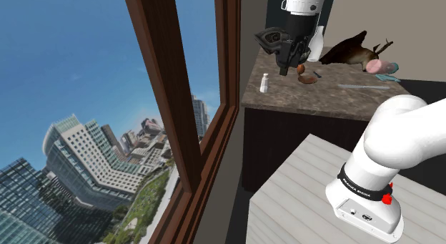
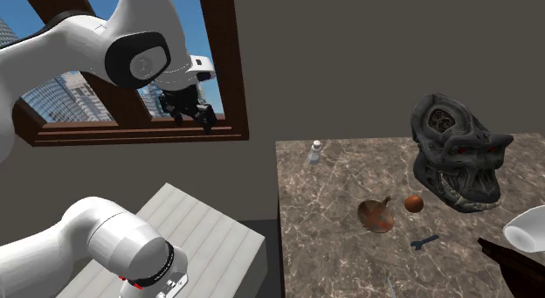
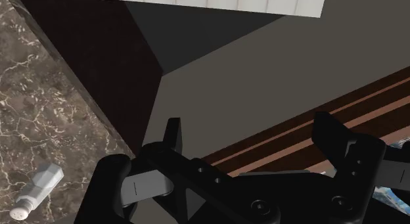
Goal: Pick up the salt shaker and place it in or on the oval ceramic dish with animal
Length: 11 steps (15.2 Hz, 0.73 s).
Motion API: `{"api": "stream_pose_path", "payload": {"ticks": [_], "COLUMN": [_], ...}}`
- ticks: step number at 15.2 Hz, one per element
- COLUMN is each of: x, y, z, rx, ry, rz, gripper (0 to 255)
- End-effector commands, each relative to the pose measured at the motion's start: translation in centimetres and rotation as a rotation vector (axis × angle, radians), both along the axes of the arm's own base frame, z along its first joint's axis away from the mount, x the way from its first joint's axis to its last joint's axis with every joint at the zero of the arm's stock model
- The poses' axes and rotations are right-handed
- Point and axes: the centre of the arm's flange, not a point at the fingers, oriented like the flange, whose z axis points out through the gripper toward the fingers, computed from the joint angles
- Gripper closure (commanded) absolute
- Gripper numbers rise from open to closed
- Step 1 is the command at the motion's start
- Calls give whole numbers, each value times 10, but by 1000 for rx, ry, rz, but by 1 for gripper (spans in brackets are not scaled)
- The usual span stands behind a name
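Observation:
A small white salt shaker (image 1: 264, 83) (image 2: 314, 151) (image 3: 38, 190) stands upright near the window-side edge of the dark marbled counter (image 2: 349, 252). A small brown oval dish (image 2: 376, 215) (image 1: 309, 78) sits mid-counter, with an orange ball (image 2: 414, 203) beside it. My black gripper (image 1: 289, 64) (image 2: 196, 115) (image 3: 253, 134) hangs open in the air, high and off the counter's edge on the window side, well apart from the shaker. Nothing is between its fingers.
A grey skull mask (image 2: 456, 152) (image 1: 274, 38) stands at the counter's back. A small blue tool (image 2: 424, 242), a white vase (image 2: 528, 228) and a dark brown object (image 2: 515, 261) lie nearby. The brown window frame (image 1: 179, 99) borders the counter's side, the stand's slatted top (image 1: 321, 185) its front.

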Motion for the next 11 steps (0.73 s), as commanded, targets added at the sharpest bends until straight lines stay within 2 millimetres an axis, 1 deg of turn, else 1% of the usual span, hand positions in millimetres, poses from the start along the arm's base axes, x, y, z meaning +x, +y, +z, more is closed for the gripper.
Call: {"api": "stream_pose_path", "payload": {"ticks": [1, 11], "x": [0, 85], "y": [0, -91], "z": [0, -46], "rx": [0, 9], "ry": [0, 7], "rz": [0, -22], "gripper": [0, 0]}}
